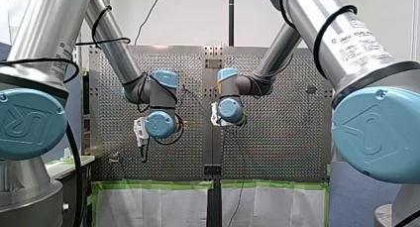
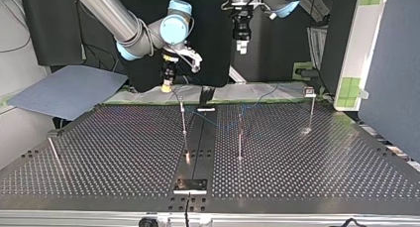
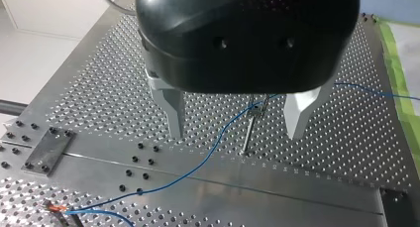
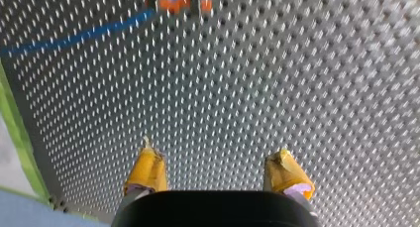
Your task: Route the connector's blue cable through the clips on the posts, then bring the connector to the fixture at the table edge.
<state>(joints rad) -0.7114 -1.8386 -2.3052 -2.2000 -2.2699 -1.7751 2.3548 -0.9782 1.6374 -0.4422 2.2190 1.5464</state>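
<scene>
The blue cable (image 3: 208, 152) hangs above the perforated table and passes the clip on a thin post (image 3: 250, 130) under my left gripper (image 3: 237, 130). That gripper hangs above the post, its metal fingers (image 3: 173, 113) open and empty. The cable ends at a small orange connector (image 3: 54, 206) up at the clip on another post. In the right wrist view the connector (image 4: 179, 1) lies well ahead of my right gripper (image 4: 215, 160), with the cable (image 4: 74, 36) trailing off beside it. The yellow pads (image 4: 146, 170) stand open with nothing between them. In the top view my right gripper (image 2: 167, 85) hovers over the table's far edge.
Several thin posts (image 2: 239, 138) stand on the table, one (image 2: 311, 108) at the top view's right with a small block on top. A metal plate (image 2: 189, 185) sits at the near edge. Green tape (image 2: 148, 95) lines the far edge.
</scene>
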